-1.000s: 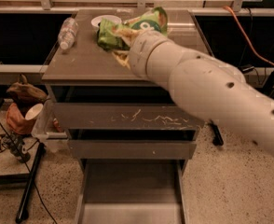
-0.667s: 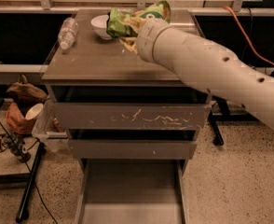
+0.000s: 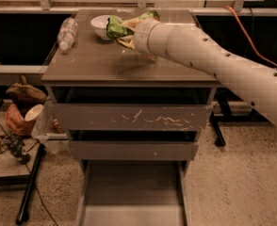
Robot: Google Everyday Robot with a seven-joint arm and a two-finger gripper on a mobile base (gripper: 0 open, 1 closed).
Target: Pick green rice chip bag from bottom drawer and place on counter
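Holding the bag (image 3: 116, 26) tight in my fingers (image 3: 128, 34), I hover over the tabletop (image 3: 91, 65) beside the bowl (image 3: 99, 24). The drawer (image 3: 131, 192) sits open and bare. Only putting the bag down is left.

A white bowl (image 3: 99, 25) sits at upper centre of the frame, just left of the gripper (image 3: 124, 33). A clear plastic bottle (image 3: 67, 32) lies on its side at upper left. An orange cable (image 3: 249, 33) crosses the upper right. A brown bag (image 3: 24, 94) slumps at the left edge.
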